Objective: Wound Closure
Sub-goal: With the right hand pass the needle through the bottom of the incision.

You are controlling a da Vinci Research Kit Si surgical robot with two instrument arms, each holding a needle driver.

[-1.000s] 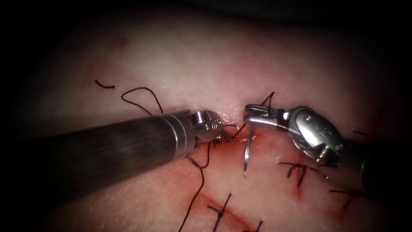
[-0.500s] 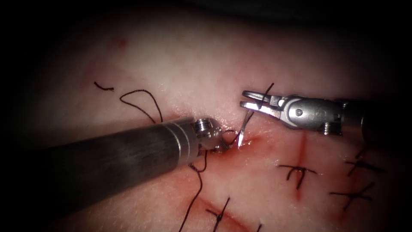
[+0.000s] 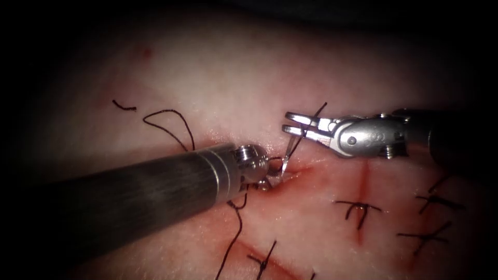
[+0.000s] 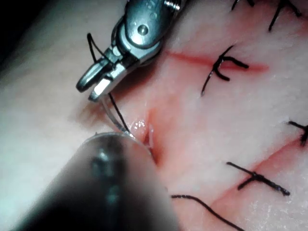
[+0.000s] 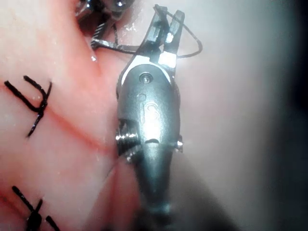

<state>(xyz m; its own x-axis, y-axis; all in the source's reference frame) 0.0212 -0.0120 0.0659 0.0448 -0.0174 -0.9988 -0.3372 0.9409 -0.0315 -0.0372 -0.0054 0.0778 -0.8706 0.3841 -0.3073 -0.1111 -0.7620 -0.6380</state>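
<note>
Needle (image 3: 287, 158) swung leftward, right tool (image 3: 289, 123) gripping its end

Curved needle (image 3: 288, 155) stands upright, tip at cut (image 3: 298, 170).

Right tool (image 4: 98, 84) jaws on needle (image 4: 111, 115) by cut (image 4: 150, 134); tied stitches (image 4: 221, 67) beyond.
</note>
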